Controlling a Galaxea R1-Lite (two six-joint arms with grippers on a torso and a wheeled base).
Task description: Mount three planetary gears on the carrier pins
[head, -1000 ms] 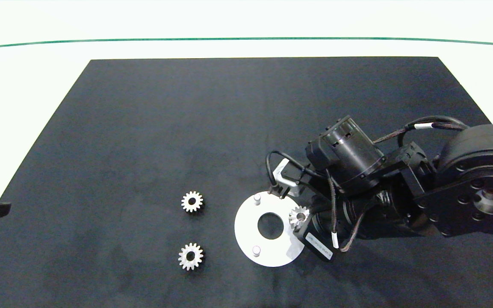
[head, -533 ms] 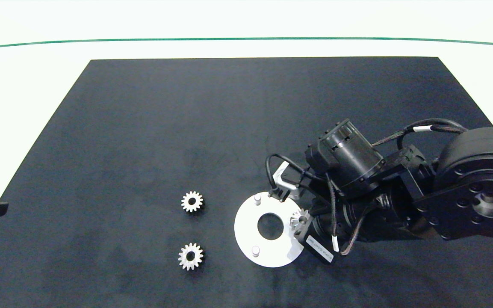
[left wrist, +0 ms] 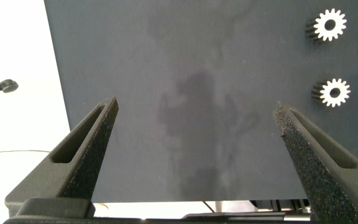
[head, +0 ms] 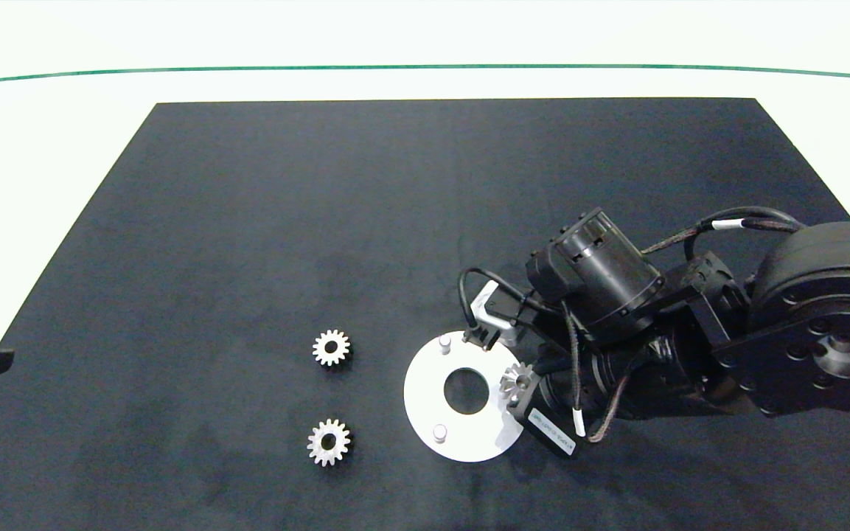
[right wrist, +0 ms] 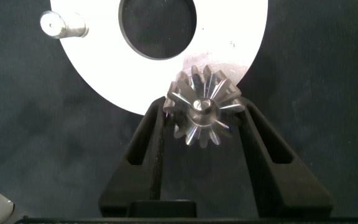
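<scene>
While the right gripper (right wrist: pixel 202 121) is pinching a small silver toothed metal gear (right wrist: pixel 202 114) between its two dark fingers (right wrist: pixel 143 140), that gear is sitting tilted on a short pale grey peg whose tip is showing through its centre hole, at the edge of the flat white round disc (right wrist: pixel 241 37) nearest the gripper. In the head view this same gear (head: pixel 517 379) is lying on the disc's right side, hard against the right gripper (head: pixel 524 387), with the dark right arm reaching in from the right edge.

Only the right wrist view is showing the fingers pressing against the gear's teeth; whether the gear is fully seated on the peg cannot be told. It is also showing one bare pale grey peg (right wrist: pixel 63 25) to the left of the disc's large centre hole. Only the head view is showing both bare pegs, the nearer (head: pixel 439 431) and the farther (head: pixel 444 341).

Left of the disc, well apart from it, two more silver spur gears are lying flat on the black mat (head: pixel 321 221), one nearer (head: pixel 329 442) and one farther (head: pixel 331 347).

The left gripper (left wrist: pixel 194 118) is hovering over the mat's left edge with its fingers spread wide and holding nothing.
</scene>
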